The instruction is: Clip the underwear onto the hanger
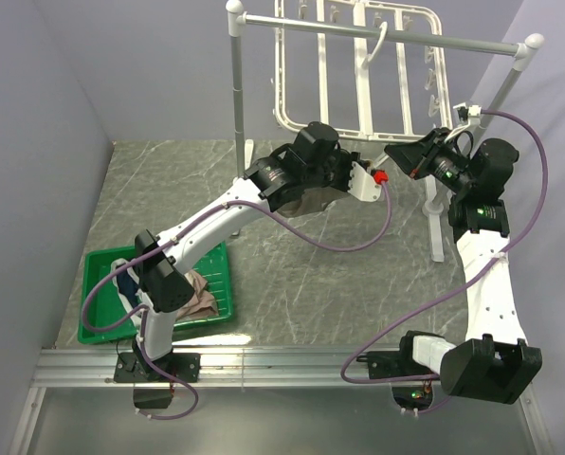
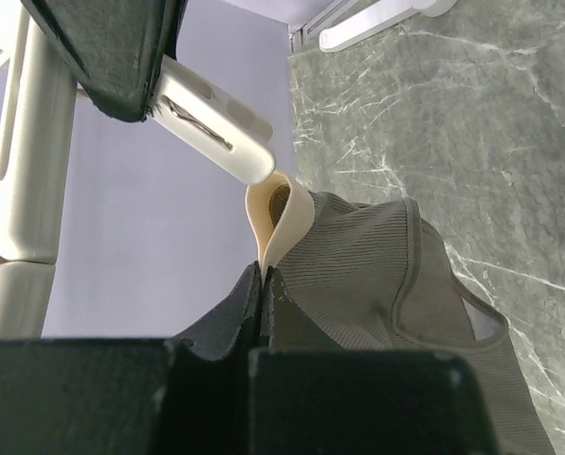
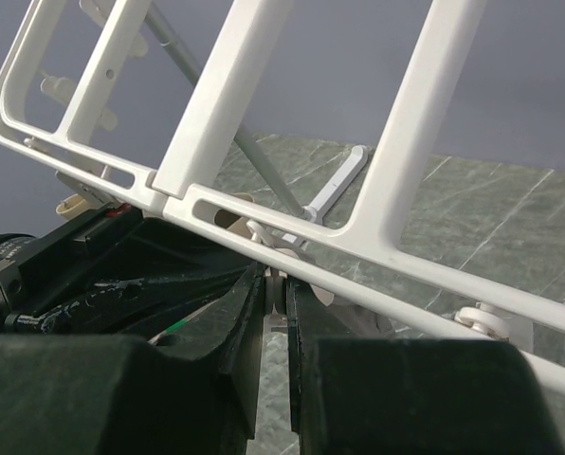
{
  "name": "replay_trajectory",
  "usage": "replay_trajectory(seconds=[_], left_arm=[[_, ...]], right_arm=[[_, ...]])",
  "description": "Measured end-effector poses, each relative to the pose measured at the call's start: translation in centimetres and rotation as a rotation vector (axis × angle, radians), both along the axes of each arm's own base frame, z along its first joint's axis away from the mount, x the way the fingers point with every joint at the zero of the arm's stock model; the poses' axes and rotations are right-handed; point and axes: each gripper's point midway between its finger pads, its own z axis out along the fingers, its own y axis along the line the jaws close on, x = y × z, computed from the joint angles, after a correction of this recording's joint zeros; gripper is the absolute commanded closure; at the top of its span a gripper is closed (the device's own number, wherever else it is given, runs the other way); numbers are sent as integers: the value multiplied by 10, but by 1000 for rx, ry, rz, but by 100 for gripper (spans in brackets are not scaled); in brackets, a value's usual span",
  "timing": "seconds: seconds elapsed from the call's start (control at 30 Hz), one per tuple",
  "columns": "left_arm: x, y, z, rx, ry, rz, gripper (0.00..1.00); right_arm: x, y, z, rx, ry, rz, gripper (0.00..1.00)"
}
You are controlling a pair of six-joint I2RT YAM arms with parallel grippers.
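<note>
My left gripper (image 1: 354, 171) is shut on the beige waistband of the taupe underwear (image 1: 309, 202). The left wrist view shows the jaws (image 2: 264, 275) pinching the waistband fold, with the underwear (image 2: 377, 275) hanging to the right. Just above the fold is a white clip (image 2: 216, 128) of the hanger (image 1: 363, 76). My right gripper (image 1: 396, 154) is shut on that clip (image 3: 276, 289) below the hanger's bottom bar (image 3: 396, 251); its jaws (image 3: 275, 275) are nearly closed. One of its black fingers (image 2: 112, 47) shows in the left wrist view.
The hanger hangs from a white pole rack (image 1: 377, 33) with posts at left (image 1: 237, 85) and right (image 1: 434, 218). A green tray (image 1: 107, 258) at the near left holds a navy garment (image 1: 131, 280) and a pinkish-beige one (image 1: 202, 294).
</note>
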Motion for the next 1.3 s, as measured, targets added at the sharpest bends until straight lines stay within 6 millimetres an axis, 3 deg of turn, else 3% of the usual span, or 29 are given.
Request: replay_trajectory(seconds=[0.4, 0.8, 1.3], left_arm=[[-3, -3, 3, -22, 6, -19, 100], [-9, -3, 21, -68, -15, -41, 100], [-18, -6, 29, -90, -15, -68, 100]], right_arm=[[3, 3, -3, -14, -3, -12, 100], [6, 4, -6, -57, -22, -27, 100], [7, 10, -7, -71, -32, -25, 100]])
